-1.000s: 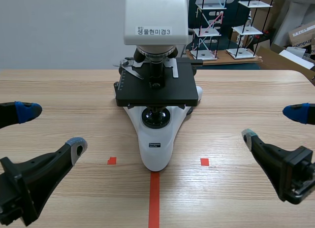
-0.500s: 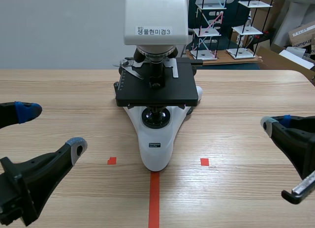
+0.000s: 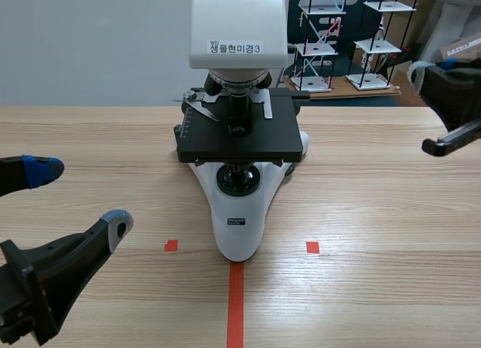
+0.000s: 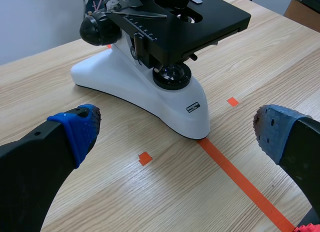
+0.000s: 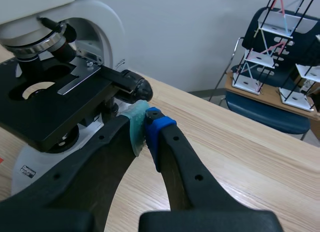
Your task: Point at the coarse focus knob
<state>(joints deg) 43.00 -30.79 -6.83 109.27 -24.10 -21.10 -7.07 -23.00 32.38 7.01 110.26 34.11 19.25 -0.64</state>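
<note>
Right pincer closed and aimed toward the knob, left pincer spread wide.
I see the microscope (image 3: 239,198) standing mid-table (image 3: 376,213), its coarse focus knob (image 5: 134,87) jutting from the side under the back of the stage (image 3: 240,141). My right gripper (image 5: 145,123) hangs raised at about 2 o'clock from the microscope, pads pressed together on nothing, tips pointing at that knob but apart from it. My left gripper (image 3: 81,195) sits low at about 8 o'clock, fingers spread, holding nothing, well apart from the base.
</note>
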